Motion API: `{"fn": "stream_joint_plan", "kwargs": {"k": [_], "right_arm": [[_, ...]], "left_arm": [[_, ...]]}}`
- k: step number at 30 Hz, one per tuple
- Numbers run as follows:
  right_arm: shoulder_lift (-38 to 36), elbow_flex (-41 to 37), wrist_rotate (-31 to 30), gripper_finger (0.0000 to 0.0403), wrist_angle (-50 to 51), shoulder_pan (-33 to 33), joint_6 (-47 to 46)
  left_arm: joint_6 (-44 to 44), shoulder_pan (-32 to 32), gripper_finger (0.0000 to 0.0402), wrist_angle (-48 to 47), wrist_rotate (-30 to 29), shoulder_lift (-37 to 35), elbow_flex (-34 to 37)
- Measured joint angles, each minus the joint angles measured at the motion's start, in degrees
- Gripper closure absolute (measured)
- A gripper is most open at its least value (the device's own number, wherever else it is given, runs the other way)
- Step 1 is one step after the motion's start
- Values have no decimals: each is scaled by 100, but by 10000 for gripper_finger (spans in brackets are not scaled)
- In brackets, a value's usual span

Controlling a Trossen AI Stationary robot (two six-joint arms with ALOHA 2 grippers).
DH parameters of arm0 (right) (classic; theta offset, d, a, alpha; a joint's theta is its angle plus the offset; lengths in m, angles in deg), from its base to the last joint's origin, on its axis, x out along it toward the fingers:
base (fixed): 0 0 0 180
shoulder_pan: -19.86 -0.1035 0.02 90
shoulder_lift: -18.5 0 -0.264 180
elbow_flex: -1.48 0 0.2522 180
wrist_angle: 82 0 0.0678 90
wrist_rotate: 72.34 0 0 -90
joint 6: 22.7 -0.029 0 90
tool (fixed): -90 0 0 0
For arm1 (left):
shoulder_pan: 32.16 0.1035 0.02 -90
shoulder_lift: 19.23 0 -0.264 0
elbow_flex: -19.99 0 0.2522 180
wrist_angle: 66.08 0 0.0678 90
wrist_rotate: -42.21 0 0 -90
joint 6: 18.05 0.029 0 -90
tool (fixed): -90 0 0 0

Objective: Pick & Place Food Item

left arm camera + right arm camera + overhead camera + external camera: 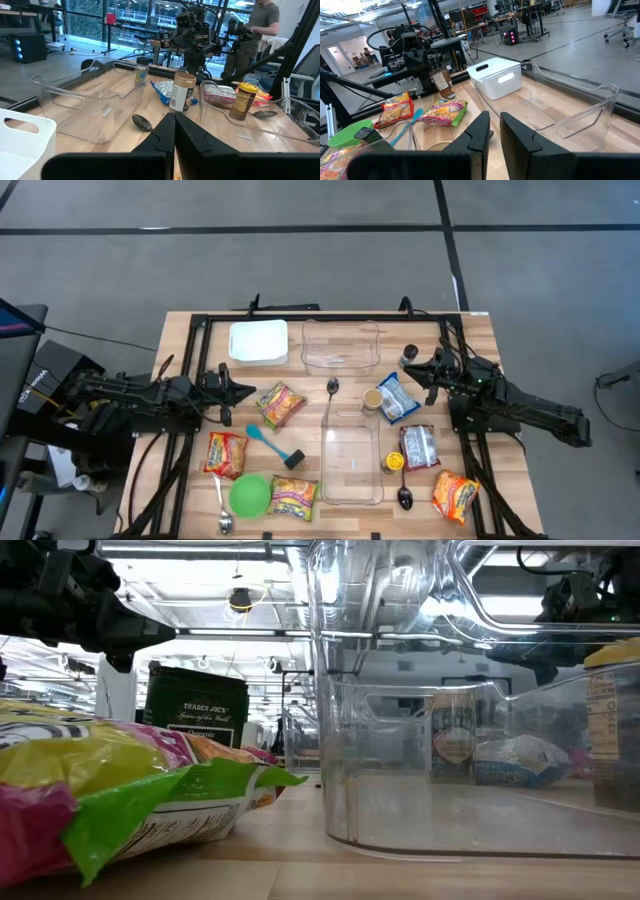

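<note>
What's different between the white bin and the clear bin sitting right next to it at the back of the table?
The white bin is opaque, so its inside floor is all you see; the clear bin is see-through, showing the wood beneath. The white bin looks smaller and squarer, the clear bin wider. Both stand upright at the table's far edge, have cut-out handles, and appear empty.

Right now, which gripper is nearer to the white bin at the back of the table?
Left. The left gripper sits just in front of the white bin, nearly below it in the high view. The right gripper is across the table, beyond the clear container.
</note>
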Motion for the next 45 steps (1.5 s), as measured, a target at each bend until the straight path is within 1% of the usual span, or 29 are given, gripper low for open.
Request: {"fn": "stream_joint_plan", "kwargs": {"k": [35,36,40,45], "right_arm": [[2,-2,0,363,1,-1,0],[0,0,0,363,-1,0,0],[2,0,-2,363,-6,2,0],[2,-2,0,363,-261,0,-4]], "left_arm": [[4,-1,402,1,-11,-2,1],[96,1,402,12,-11,0,-1],[1093,1,402,483,-9,-2,-1],[1231,-1,402,1205,-7,0,0]]}}
